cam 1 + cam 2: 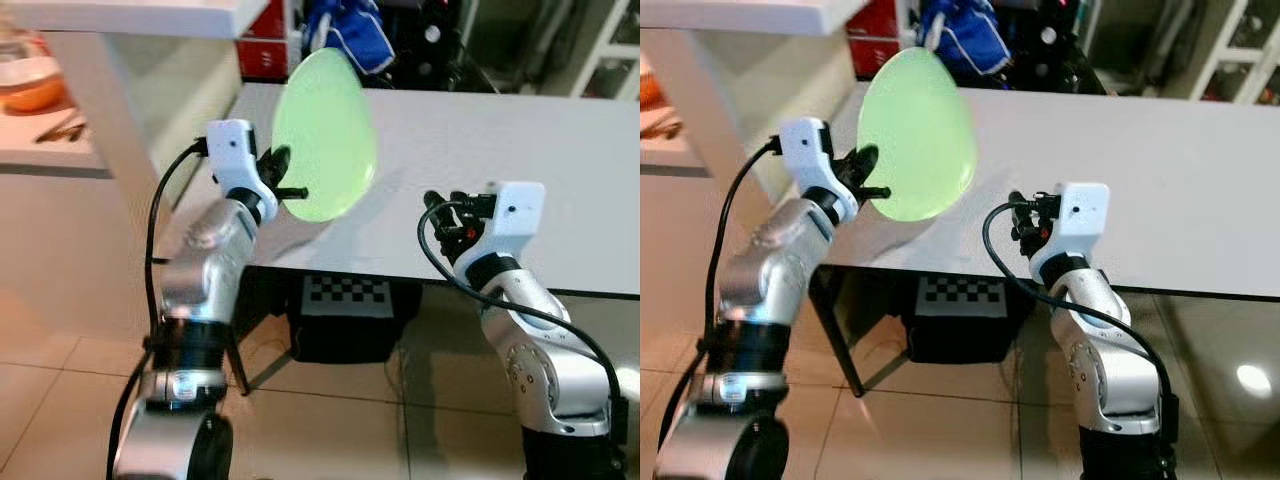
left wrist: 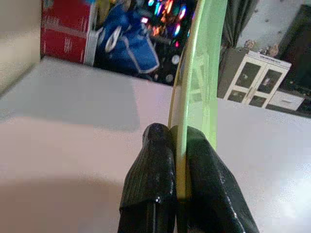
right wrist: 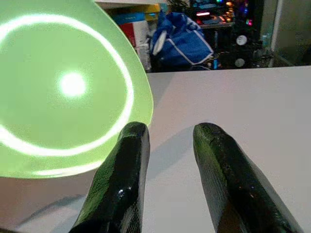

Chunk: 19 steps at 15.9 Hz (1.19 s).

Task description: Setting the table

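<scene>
**So, green plate up in the air over the white table**

Left gripper (image 1: 283, 178) has its two black fingers pinched tight on the rim of the green plate (image 1: 325, 137), holding it upright on edge above the near left part of the white table (image 1: 520, 160). Right gripper (image 1: 437, 215) hovers just beside it over the table edge, fingers apart, holding nothing. Blue bag (image 3: 181, 35) sits behind the table.

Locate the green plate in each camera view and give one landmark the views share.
Left eye view: green plate upper centre, on edge, pinched by the left gripper.
Right eye view: upper left of centre.
Left wrist view: edge-on, rim clamped between the fingers.
Right wrist view: broad face at upper left.
Shared landmark: blue bag behind the white table.
</scene>
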Motion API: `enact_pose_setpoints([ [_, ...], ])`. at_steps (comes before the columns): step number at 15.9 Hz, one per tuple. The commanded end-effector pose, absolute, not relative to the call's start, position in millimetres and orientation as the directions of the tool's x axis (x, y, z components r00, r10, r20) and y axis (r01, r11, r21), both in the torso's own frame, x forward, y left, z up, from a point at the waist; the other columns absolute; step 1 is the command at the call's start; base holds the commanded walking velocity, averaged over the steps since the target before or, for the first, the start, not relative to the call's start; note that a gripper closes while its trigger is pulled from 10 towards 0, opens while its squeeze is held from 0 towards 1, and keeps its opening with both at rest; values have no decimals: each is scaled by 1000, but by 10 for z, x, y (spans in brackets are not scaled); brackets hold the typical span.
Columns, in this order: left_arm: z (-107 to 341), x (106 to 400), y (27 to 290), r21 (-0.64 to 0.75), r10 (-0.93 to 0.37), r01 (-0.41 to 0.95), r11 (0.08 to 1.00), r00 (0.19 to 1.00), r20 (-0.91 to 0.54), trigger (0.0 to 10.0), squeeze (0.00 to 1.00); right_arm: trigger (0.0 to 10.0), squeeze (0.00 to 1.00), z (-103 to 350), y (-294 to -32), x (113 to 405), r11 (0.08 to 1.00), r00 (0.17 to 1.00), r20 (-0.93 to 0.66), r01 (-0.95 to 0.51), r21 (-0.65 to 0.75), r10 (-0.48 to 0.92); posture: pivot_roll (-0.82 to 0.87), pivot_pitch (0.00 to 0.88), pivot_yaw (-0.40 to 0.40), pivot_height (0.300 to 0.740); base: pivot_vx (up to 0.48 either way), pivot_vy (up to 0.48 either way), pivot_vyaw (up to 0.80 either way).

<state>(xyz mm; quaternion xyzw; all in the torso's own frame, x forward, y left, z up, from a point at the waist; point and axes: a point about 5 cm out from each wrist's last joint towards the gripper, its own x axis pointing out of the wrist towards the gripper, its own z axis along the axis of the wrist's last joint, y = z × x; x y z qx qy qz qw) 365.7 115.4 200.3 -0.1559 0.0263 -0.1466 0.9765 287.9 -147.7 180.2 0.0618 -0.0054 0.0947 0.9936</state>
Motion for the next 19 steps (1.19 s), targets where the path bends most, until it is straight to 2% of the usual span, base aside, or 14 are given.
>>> enact_pose_setpoints([
  [1,2006,3711,1077,-378,-333,294,878,942,-41,10000,0,10000,0,1842,-1447,2890,965,974,23,-226,132,225,-19,0,21,740,0,0,0],
  [3,1983,3784,1055,-441,-349,294,848,936,-49,10000,0,10000,0,1859,-1392,2912,954,964,20,-265,141,265,1,0,6,740,0,0,0],
  [5,1877,3900,1069,-512,-313,204,834,940,-136,10000,0,10000,0,1807,-1303,2963,934,945,-13,-321,156,327,31,0,-15,740,0,0,0],
  [8,1839,3993,1049,-562,-314,171,809,934,-168,10000,0,10000,0,1790,-1151,2944,892,898,-55,-423,160,436,17,0,-9,740,0,0,0],
  [10,1781,4041,1093,-598,-282,115,793,940,-193,10000,0,10000,0,1699,-1113,2877,866,858,-148,-464,189,492,-25,0,26,740,0,0,0],
  [15,1565,4018,1100,-632,-261,39,774,929,-262,10000,0,10000,0,1563,-1236,2680,899,869,-242,-391,199,432,-98,0,81,740,0,0,0],
  [16,1534,4013,1076,-638,-260,27,769,926,-275,10000,208,10000,0,1548,-1262,2642,904,870,-257,-379,197,420,-105,0,87,740,0,0,0],
  [17,1488,3997,1062,-635,-261,20,772,921,-288,10000,1000,10000,0,1540,-1275,2594,909,874,-261,-369,194,411,-120,0,99,740,0,0,0],
  [19,1402,3973,1083,-602,-229,-14,798,917,-326,10000,1000,10000,0,1555,-1306,2539,920,889,-253,-342,190,382,-130,0,101,740,0,0,0],
])
